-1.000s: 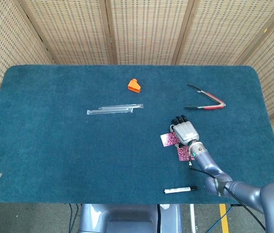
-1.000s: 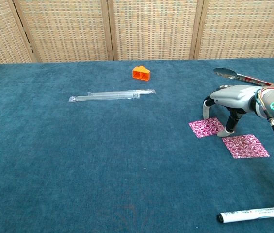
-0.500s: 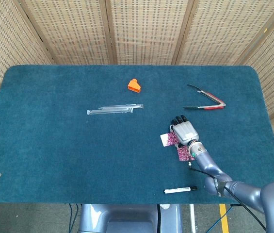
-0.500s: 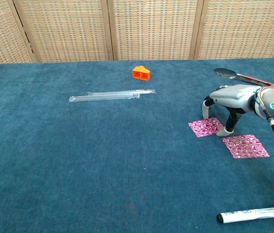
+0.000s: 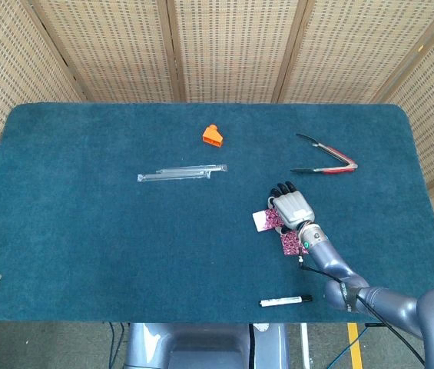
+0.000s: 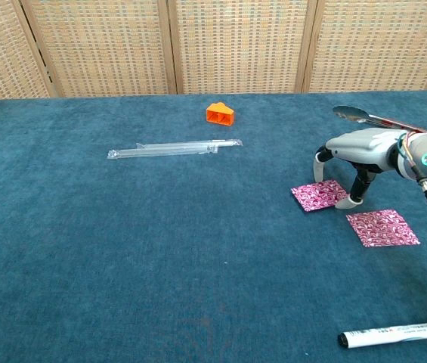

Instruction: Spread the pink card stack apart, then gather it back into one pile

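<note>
Spread step underway: right robot hand (image 6: 357,155) arches over the far pink card (image 6: 318,195), fingertips (image 6: 355,200) touching it, fingers apart, the card gripped between them. We see the near pink card (image 6: 382,227) lying flat beside that hand, apart from the first. Left robot hand barely shows; state unclear. Next, we judge, slide the cards back together on the tabletop (image 6: 160,249).

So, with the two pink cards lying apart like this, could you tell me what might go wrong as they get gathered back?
1. The right robot hand has fingertips down at the far card; dragging it on the soft blue cloth might snag or flip it rather than slide it.
2. The near card lies loose, so a push could shove it away instead of stacking it.
3. The tongs sit just behind the hand and might get knocked.
</note>
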Available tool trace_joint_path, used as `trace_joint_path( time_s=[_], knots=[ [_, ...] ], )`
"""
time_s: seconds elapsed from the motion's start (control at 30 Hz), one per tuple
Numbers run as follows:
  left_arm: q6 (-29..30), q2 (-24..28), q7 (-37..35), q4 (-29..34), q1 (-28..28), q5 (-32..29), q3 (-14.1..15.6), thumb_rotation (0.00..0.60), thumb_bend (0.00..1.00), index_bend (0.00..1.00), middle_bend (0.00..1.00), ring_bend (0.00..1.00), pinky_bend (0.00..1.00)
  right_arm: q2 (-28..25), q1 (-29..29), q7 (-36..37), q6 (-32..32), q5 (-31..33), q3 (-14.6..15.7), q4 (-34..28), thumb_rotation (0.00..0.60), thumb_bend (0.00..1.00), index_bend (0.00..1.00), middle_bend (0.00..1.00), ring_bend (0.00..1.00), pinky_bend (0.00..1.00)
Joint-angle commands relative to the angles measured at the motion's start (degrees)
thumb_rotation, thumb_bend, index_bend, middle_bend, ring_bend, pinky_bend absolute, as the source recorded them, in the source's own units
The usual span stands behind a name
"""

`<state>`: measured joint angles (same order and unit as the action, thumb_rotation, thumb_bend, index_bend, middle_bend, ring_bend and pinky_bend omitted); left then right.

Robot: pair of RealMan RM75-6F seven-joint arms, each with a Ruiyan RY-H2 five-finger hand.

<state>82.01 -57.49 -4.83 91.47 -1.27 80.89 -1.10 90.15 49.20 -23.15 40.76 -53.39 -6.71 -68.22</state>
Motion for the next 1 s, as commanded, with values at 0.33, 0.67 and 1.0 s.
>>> trace_joint_path(
  time_s=[0.33,0.67,1.0],
  knots=[
    [0.24,0.13,-0.24,0.01,-0.11,0.56,-0.07,0.428,0.10,0.17,0.00,0.00,0.00,-4.97,-1.16,-0.07,1.89,0.86,-0.18,-6.52,0.600,0.41,0.56,0.17,0.00,0.00],
    [0.11,0.34,-0.14,0.36,-0.51,1.17,-0.13,0.428,0.10,0.17,0.00,0.00,0.00,-10.15,-4.52,0.78,4.74,0.74,1.67,-13.62,0.600,0.41,0.56,0.17,0.00,0.00],
    [0.21,0.52,-0.06,0.71,-0.67,1.80,-0.01,0.430,0.10,0.17,0.00,0.00,0.00,-13.38,-8.23,1.47,7.71,-0.92,4.61,-18.45,0.600,0.41,0.56,0.17,0.00,0.00]
  ],
)
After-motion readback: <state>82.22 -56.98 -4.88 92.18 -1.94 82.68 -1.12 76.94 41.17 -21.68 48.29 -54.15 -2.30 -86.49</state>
